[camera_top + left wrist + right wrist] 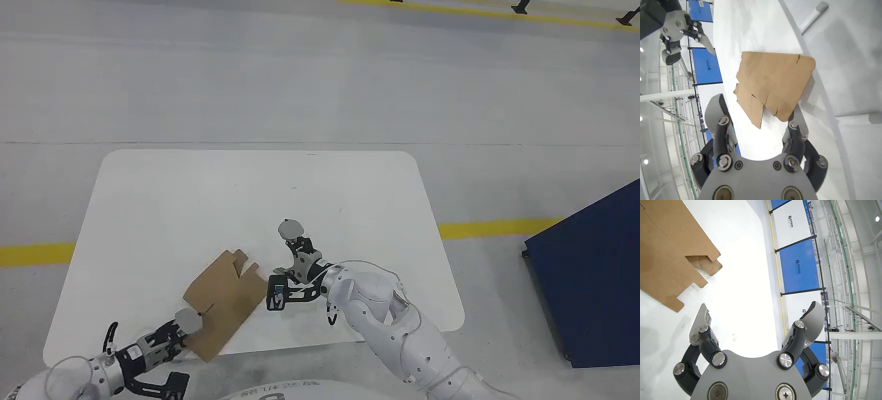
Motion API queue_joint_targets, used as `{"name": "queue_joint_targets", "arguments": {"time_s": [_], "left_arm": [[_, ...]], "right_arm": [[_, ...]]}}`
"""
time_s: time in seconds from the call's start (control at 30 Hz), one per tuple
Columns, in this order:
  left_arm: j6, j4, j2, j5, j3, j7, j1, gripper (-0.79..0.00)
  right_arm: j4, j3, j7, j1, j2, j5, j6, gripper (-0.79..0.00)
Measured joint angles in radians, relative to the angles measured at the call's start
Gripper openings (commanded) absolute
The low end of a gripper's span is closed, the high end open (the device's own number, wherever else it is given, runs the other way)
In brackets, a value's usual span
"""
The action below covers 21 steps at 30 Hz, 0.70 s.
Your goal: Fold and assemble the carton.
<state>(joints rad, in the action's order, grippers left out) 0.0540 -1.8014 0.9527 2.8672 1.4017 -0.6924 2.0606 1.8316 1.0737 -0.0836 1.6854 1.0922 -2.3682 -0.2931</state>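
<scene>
Carton (226, 300) is a flat sheet of brown cardboard, not folded up yet. It looks dull and papery, with thin crease lines and short cut slits across it. The flaps (694, 279) along one side are cut into steps and notches, and one small flap lies tucked under another there. The other corners are round. The white table (300, 190) under the carton is smooth and has round corners too. One round corner of the carton reaches the table's edge on my robot's side.

I can see writing far behind the carton, on blue and white wall panels (800, 266). Each panel has a small mark and a short word, turned on its side.

My left gripper (756, 105) is beside the carton at that near edge. Its fingers (715, 111) are spread wide and hold nothing. One grey finger sits right at a round corner of the carton, and I cannot tell if it touches. The finger pads are black and bumpy.

My right gripper (281, 264) is just beside the carton's notched side, low over the table. Its fingers (701, 317) are spread wide too, with nothing between them. The carton does not touch them.
</scene>
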Motion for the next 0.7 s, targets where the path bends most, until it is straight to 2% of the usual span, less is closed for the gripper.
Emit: {"name": "queue_joint_targets", "arguments": {"time_s": [0.17,0.33,0.37,0.4,0.43,0.7], "left_arm": [[-0.006,0.003,0.006,0.061,-0.068,0.071,-0.026,-0.394],[-0.036,0.018,0.014,0.118,-0.133,0.151,-0.05,-0.419],[-0.041,0.021,0.015,0.127,-0.144,0.163,-0.054,-0.489],[-0.044,0.025,0.016,0.135,-0.154,0.175,-0.058,-0.659],[-0.048,0.031,0.018,0.147,-0.166,0.19,-0.064,-0.785],[-0.119,0.053,0.026,0.169,-0.212,0.295,-0.084,-0.785]], "right_arm": [[0.0,0.0,0.0,0.0,0.0,0.0,0.0,0.0],[0.0,0.0,0.0,0.0,0.0,0.0,0.0,0.0],[0.0,0.0,0.0,0.0,0.0,0.0,0.0,0.0],[0.0,0.0,0.0,0.0,0.0,0.0,0.0,0.0],[0.0,0.0,0.0,0.0,0.0,0.0,0.0,0.0],[0.0,0.0,0.0,0.0,0.0,0.0,0.0,0.0]]}}
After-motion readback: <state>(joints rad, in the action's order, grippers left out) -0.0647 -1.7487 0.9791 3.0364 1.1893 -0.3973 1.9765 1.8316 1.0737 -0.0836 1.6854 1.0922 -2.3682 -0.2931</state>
